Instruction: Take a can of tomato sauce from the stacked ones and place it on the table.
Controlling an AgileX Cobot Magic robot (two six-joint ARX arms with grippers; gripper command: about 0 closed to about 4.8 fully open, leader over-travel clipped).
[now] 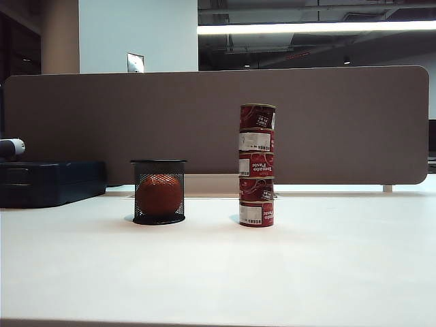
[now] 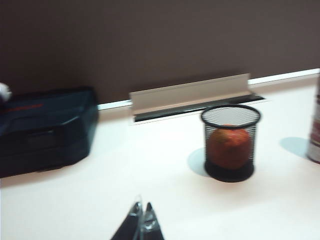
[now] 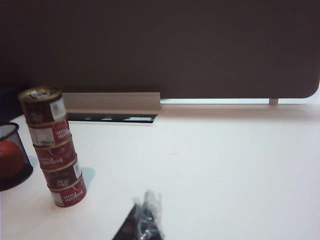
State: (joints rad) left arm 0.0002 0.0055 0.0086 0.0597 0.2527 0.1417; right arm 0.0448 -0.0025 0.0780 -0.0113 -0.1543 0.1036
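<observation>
Several red tins of tomato sauce stand in one upright stack (image 1: 257, 167) on the white table (image 1: 327, 266), a little right of its middle. The top can (image 1: 257, 116) has a silvery-gold rim and a white label patch. In the right wrist view the stack (image 3: 52, 150) leans slightly, well away from my right gripper (image 3: 146, 205), which is blurred, its fingers together and empty. My left gripper (image 2: 142, 210) hovers shut and empty over bare table, with the mesh cup, the case and the stack's edge (image 2: 315, 125) in its view. Neither gripper shows in the exterior view.
A black wire-mesh cup (image 1: 159, 191) holding an orange-red ball (image 1: 159, 195) stands left of the stack. A dark blue case (image 1: 48, 182) lies at the far left. A brown-grey divider panel (image 1: 204, 122) closes off the back, with a cable slot (image 2: 190, 102) at its foot.
</observation>
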